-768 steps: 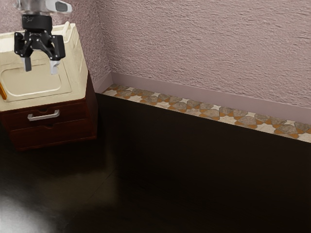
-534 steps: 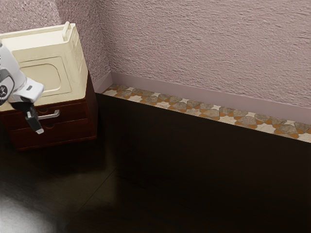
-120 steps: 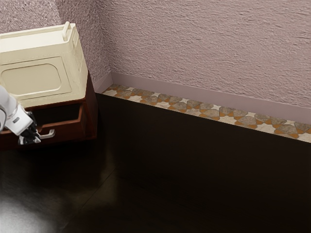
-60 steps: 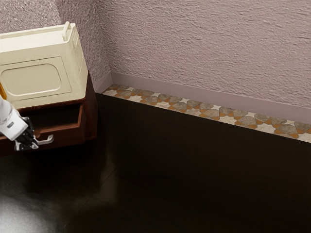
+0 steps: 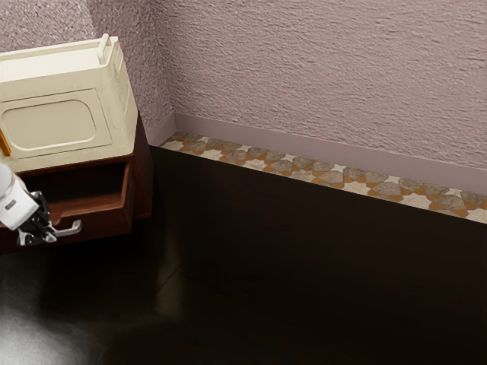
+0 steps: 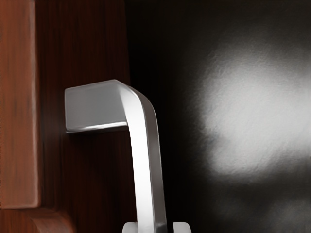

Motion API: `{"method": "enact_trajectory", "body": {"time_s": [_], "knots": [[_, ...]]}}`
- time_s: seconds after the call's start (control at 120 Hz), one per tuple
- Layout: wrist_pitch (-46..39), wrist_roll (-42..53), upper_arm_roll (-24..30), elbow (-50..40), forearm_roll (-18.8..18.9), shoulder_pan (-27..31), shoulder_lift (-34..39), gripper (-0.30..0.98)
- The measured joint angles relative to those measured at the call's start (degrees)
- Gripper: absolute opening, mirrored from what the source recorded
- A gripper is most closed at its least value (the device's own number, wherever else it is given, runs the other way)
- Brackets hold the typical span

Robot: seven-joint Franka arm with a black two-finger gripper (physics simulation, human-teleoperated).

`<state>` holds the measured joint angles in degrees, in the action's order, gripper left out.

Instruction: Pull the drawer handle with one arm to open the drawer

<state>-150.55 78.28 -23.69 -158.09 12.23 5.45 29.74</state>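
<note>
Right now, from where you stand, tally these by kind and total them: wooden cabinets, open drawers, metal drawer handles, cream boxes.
Wooden cabinet: 1
Open drawer: 1
Metal drawer handle: 1
Cream box: 1
Total: 4

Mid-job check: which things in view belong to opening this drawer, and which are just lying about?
For the job:
- end effector, at the handle
- silver handle
- upper drawer, standing open
- dark red cabinet around it

Just lying about:
- cream box on the cabinet
- orange item, partly in view, unidentifiable
</note>
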Motion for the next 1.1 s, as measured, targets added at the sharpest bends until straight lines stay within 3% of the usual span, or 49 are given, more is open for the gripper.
{"method": "enact_trajectory", "body": {"time_s": [0.383, 0.742, 0.875, 1.1], "knots": [[0.2, -0.06, 1.28, -1.53, 0.02, 0.99, 2.04, -0.02], [2.74, -0.09, 5.16, -1.13, -0.04, 0.96, 6.78, 0.34], [10.07, -0.8, 8.3, 9.91, -1.49, 0.91, 3.37, 0.5], [18.54, -2.73, 9.02, 25.87, -3.27, 0.44, -11.15, 0.62]]}}
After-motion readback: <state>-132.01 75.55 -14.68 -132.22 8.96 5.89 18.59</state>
